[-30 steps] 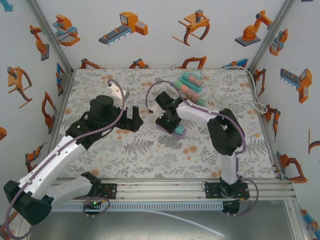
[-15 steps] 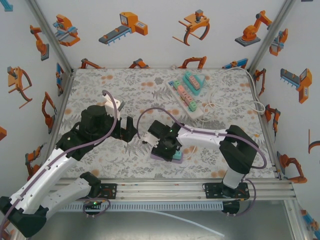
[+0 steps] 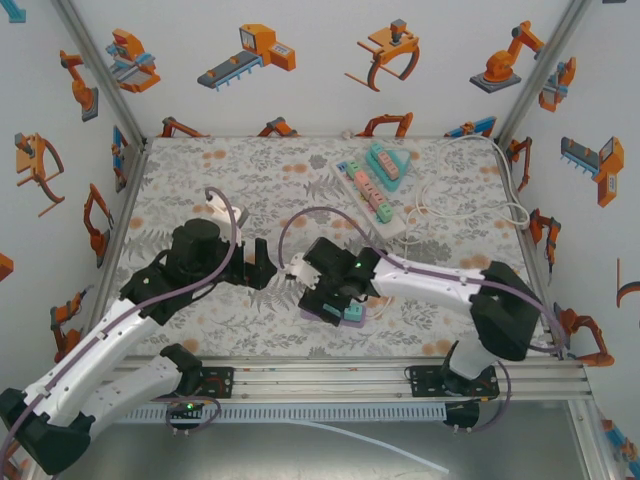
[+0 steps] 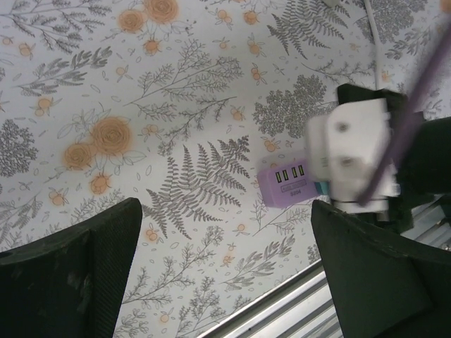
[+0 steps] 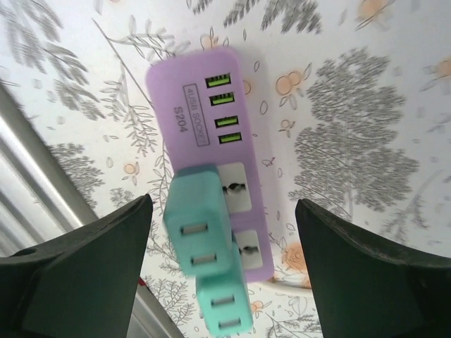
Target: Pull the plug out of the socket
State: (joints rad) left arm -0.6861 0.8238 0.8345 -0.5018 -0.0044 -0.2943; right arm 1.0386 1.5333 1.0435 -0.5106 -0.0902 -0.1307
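The right gripper (image 5: 222, 208) is hanging straight over the purple socket (image 5: 201, 105), jaws spread and touching nothing. The teal plug (image 5: 199, 229) is sitting between them, apparently seated in the block, so a squeeze should land on its flanks. From above, the socket is lying at 6 o'clock from the middle of the table (image 3: 200, 180). The left gripper (image 3: 262, 266) is waiting at the socket's 10 o'clock, jaws wide and empty, likely placed to pin the block down.
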